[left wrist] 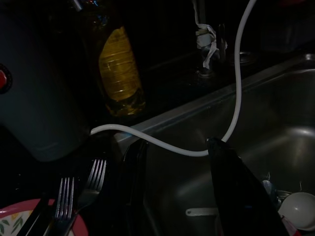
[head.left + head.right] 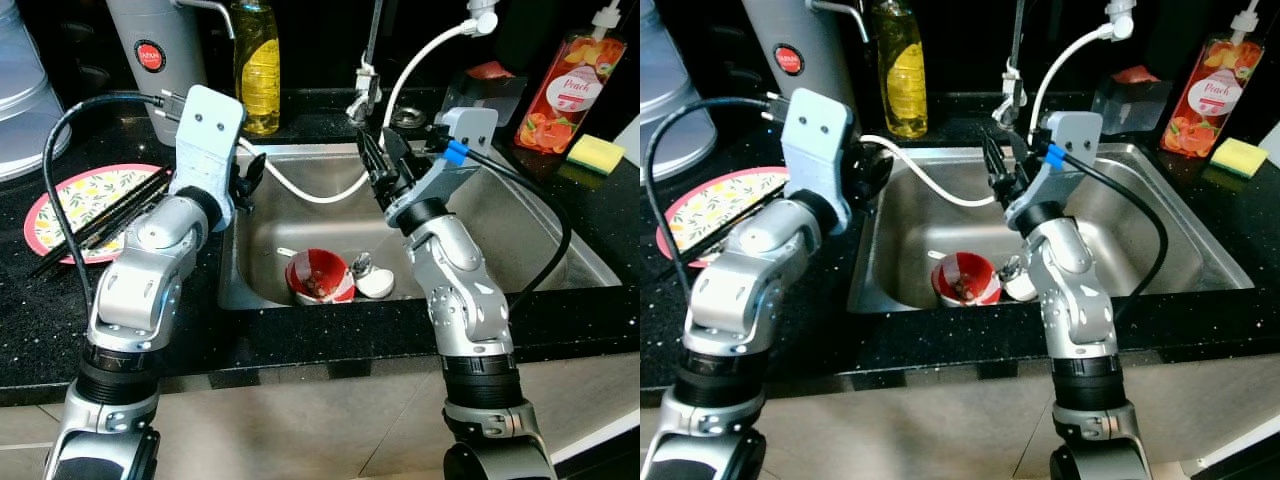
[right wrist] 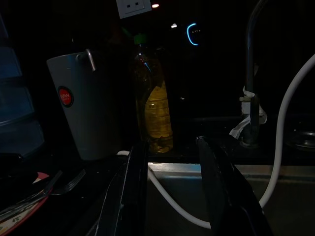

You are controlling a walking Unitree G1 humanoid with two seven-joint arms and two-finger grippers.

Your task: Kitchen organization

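Observation:
In the steel sink (image 2: 520, 230) lies a red bowl (image 2: 320, 277) with food scraps, and a small white dish (image 2: 376, 284) with a spoon sits beside it. On the counter to the left is a pink floral plate (image 2: 85, 205) carrying forks (image 1: 78, 196) and dark utensils. My left gripper (image 2: 250, 172) hovers at the sink's left rim, open and holding nothing. Over the back of the sink, near the tap, my right gripper (image 2: 378, 142) is raised, open and holding nothing.
A white hose (image 2: 300, 190) loops from the tap (image 2: 372, 60) across the sink's back. A yellow soap bottle (image 2: 258, 65) and a grey jug (image 2: 155, 50) stand behind the left arm. A peach soap bottle (image 2: 572, 90) and a yellow sponge (image 2: 596, 153) sit at the right.

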